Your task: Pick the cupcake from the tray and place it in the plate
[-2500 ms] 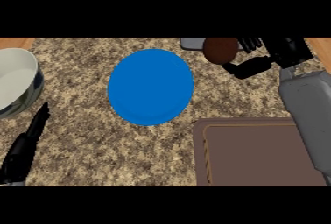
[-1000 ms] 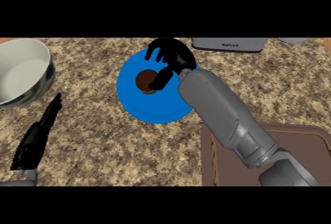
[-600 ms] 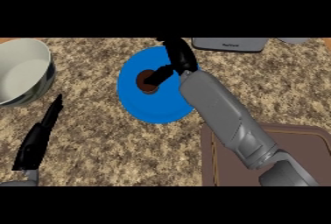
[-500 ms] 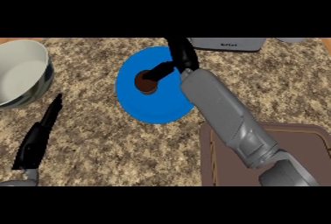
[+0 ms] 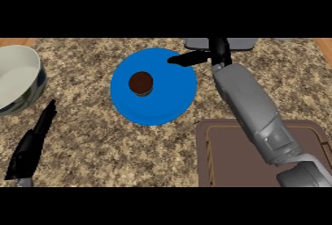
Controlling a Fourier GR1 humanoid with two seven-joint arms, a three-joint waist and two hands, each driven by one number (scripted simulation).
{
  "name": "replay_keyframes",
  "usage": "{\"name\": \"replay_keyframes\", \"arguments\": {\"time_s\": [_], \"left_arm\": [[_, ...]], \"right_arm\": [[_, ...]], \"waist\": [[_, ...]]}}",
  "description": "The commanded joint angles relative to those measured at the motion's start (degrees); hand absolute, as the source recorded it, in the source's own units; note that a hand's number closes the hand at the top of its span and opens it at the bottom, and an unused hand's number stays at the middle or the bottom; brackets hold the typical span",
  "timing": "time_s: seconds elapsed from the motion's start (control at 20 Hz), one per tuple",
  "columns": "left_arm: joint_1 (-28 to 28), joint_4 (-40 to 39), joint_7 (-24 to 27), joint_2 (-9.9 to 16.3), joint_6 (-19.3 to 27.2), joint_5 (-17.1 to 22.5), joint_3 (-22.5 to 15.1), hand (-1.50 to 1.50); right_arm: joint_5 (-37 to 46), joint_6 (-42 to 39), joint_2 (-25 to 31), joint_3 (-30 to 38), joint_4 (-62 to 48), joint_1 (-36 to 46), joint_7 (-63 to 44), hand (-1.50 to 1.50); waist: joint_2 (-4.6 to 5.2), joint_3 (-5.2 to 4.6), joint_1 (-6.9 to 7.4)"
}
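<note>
The cupcake [image 5: 141, 83] sits on the blue plate [image 5: 165, 107] at upper centre, left of the plate's middle, touched by neither hand. The right hand [image 5: 211, 55] hangs over the plate's upper right rim, fingers straight, holding nothing. The brown tray [image 5: 230, 156] lies lower right on the counter [image 5: 97, 149]. The left hand [image 5: 32, 145] rests at lower left, fingers straight, below a white bowl [image 5: 16, 77].

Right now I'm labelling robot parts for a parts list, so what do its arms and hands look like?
The right forearm is a smooth light-grey casing in rounded segments, ending in a black right hand with slim fingers and a thumb. The left hand is also black and slender, with a little grey at its wrist. No cables or markings show.
</note>
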State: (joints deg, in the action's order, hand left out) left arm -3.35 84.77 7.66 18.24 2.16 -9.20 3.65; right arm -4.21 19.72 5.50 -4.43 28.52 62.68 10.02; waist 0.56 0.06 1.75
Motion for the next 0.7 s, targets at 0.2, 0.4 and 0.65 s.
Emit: {"name": "replay_keyframes", "arguments": {"time_s": [0.2, 0.4, 0.65], "left_arm": [[1.08, -1.03, -0.43, 0.86, -1.09, 0.40, 1.76, 0.00], [2.86, -3.54, 0.90, -1.07, 0.03, -0.86, 0.90, 0.00], [0.48, 3.72, -3.08, 0.16, -1.91, -0.58, 0.67, 0.00]], "right_arm": [[-4.62, -15.07, 9.97, 7.39, -4.55, -4.60, 16.20, -1.50], [-2.35, -17.42, 12.65, 7.58, -9.89, -5.17, 22.59, -1.50], [-1.89, -22.58, 16.99, 8.87, -13.97, -4.66, 24.01, -1.50]], "waist": [[0.19, 0.00, -0.20], [0.31, -0.01, 0.08], [0.12, 0.04, 0.42]]}}
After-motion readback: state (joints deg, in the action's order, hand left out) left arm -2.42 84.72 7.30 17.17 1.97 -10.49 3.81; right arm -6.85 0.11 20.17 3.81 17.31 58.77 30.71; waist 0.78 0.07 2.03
